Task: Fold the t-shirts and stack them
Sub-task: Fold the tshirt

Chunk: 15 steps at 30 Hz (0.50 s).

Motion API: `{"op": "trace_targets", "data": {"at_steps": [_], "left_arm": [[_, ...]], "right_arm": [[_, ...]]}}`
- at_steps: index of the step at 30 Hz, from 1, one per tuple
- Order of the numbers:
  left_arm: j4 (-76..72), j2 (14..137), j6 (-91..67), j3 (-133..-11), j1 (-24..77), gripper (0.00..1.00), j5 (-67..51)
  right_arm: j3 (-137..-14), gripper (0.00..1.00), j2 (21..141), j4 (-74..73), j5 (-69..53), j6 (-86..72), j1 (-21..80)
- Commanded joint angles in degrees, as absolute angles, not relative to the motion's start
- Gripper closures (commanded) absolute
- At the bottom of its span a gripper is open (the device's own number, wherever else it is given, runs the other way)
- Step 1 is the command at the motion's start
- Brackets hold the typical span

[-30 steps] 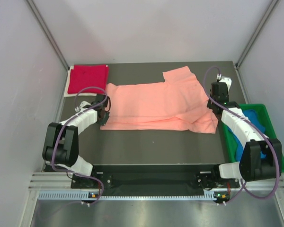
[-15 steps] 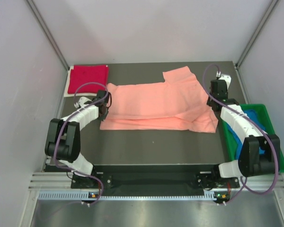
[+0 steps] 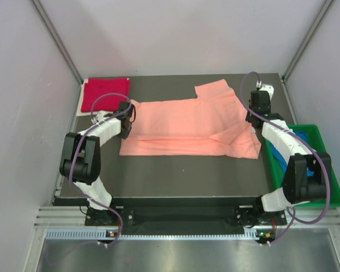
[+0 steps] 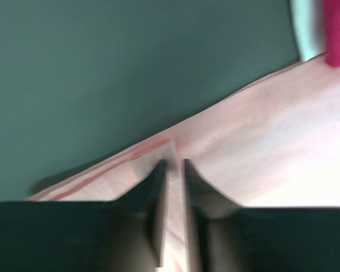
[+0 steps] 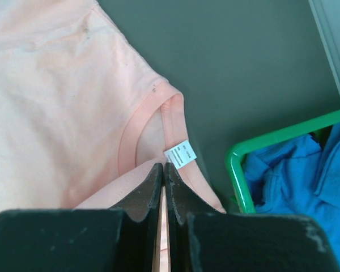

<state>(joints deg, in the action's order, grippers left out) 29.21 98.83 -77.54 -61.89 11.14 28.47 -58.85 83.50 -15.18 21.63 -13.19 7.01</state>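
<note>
Dark table between pale grey walls

table — dark | salmon-pink tee spread mid-table | crimson-red tee — back-left corner

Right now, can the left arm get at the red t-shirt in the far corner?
Probably yes: the red t-shirt lies just beyond the left arm with nothing between, and its jaws are already slightly open and hold nothing.

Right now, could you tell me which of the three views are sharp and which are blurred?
Left wrist view: smeared throughout, pink shirt and fingers soft-edged. Right wrist view: crisp, with the neck label and green tray cleanly outlined. Top view: sharp and evenly lit, no glare on the table.
</note>
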Motion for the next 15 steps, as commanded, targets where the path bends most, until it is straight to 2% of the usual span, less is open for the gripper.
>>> {"op": "trace_targets", "data": {"at_steps": [1, 4, 11, 15], "left_arm": [[32.34, 100.02, -78.93, -66.43, 10.55, 0.72, 31.37], [33.05, 98.71, -78.75, -67.32, 10.55, 0.65, 34.35], [32.17, 93.96, -72.17, -65.48, 11.34, 0.66, 34.29], [30.24, 90.80, -67.50, -61.01, 11.51, 0.70, 31.64]], "right_arm": [[-61.96, 1.00, 84.46, -12.39, 20.39, -11.95, 7.65], [-61.70, 1.00, 84.99, -12.39, 20.30, -11.86, 7.65], [-62.92, 1.00, 86.04, -12.39, 18.64, -12.04, 7.65], [-65.03, 1.00, 87.71, -13.01, 17.93, -12.48, 7.73]]}}
